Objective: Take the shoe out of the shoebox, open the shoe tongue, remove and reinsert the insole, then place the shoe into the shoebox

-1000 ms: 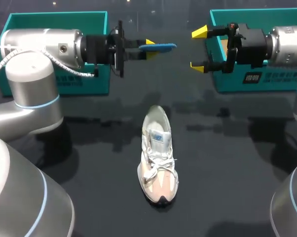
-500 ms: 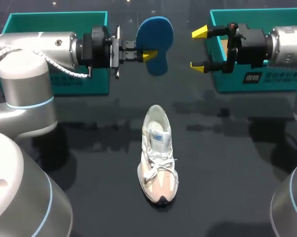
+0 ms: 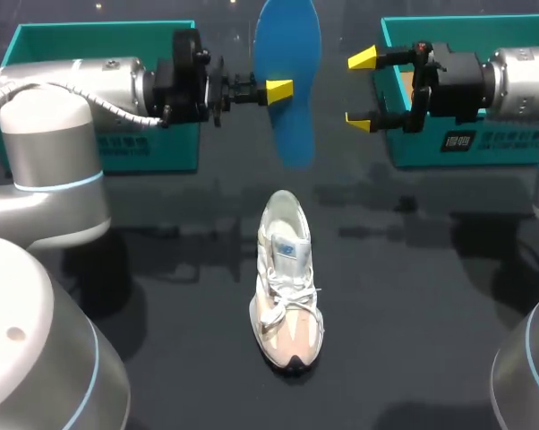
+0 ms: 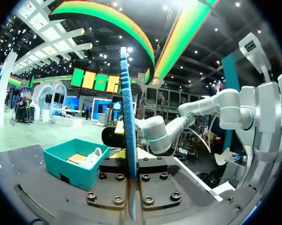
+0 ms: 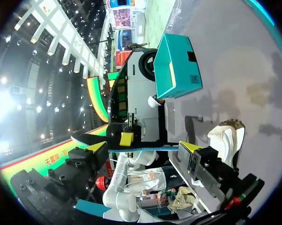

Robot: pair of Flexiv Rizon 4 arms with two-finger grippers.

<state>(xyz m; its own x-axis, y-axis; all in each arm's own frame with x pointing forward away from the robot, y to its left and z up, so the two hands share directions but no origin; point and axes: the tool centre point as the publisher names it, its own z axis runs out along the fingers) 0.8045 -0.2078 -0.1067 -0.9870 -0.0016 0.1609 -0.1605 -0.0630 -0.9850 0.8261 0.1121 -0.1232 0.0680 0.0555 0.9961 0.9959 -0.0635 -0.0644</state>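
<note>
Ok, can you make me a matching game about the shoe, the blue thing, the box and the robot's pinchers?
Things:
1. insole
2. shoe
3. right gripper
4. right shoebox

What fits:
A. lying on the table
B. open, holding nothing
C. blue, held up in the air by the left gripper
D. teal

Pairs: 1-C, 2-A, 3-B, 4-D

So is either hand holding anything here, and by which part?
The left hand pinches the blue insole by its side edge, about midway along its length, so it stands upright. The right hand is open and holds nothing.
</note>
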